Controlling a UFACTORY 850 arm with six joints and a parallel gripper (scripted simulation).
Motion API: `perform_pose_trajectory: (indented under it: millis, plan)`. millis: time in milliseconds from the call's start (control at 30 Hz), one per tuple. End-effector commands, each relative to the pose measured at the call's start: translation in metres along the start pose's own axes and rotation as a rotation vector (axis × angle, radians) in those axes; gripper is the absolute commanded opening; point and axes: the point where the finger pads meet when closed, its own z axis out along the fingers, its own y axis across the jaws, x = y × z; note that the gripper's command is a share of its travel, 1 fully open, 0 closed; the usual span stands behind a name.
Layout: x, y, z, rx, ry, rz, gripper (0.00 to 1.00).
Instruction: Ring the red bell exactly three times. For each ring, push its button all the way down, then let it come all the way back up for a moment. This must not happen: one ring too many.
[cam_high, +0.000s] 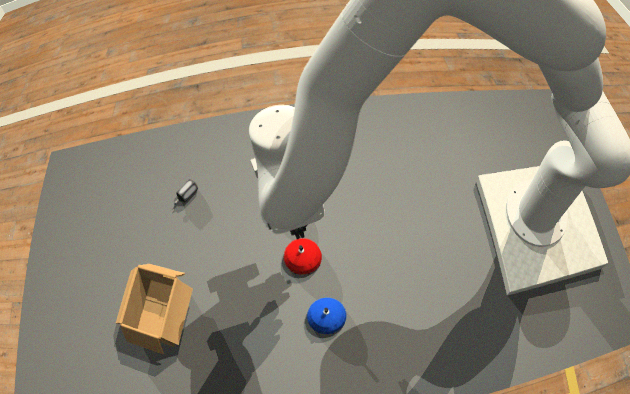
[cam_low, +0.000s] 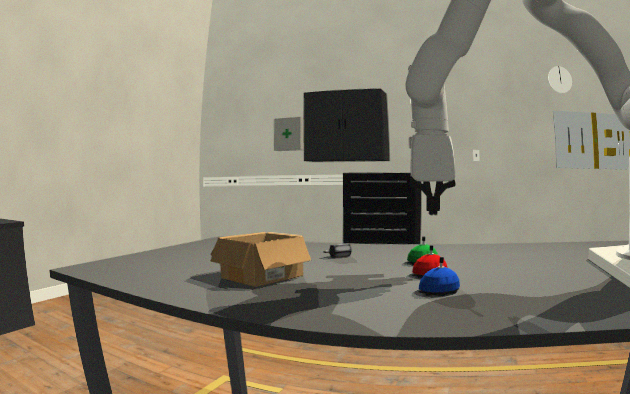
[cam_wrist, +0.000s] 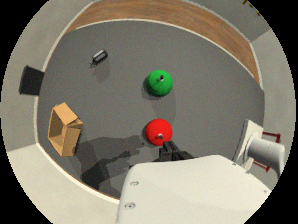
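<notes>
The red bell (cam_high: 302, 255) stands on the grey table top with its small dark button upright on top. It also shows in the exterior view (cam_low: 429, 264) and in the wrist view (cam_wrist: 158, 131). My gripper (cam_low: 434, 210) is shut and empty. It points straight down and hangs well above the red bell, with a clear gap to the button. In the overhead view the fingertips (cam_high: 298, 232) peek out just behind the bell. In the wrist view the fingers (cam_wrist: 170, 151) lie next to the red bell.
A blue bell (cam_high: 326, 315) stands in front of the red one, and a green bell (cam_low: 421, 252) behind it, hidden under the arm in the overhead view. An open cardboard box (cam_high: 154, 306) stands to the left. A small dark cylinder (cam_high: 186, 191) lies further back. The arm's base plate (cam_high: 542, 228) is at the right.
</notes>
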Motion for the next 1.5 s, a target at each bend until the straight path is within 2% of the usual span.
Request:
perform_pose_trajectory:
  millis: [0,833,1467]
  plan:
    - [0.000,-0.001,-0.001,0.002,0.001,0.000,0.00]
    - [0.000,-0.001,0.001,0.002,0.001,0.000,0.00]
    - [0.000,-0.001,0.023,0.001,0.002,0.000,0.00]
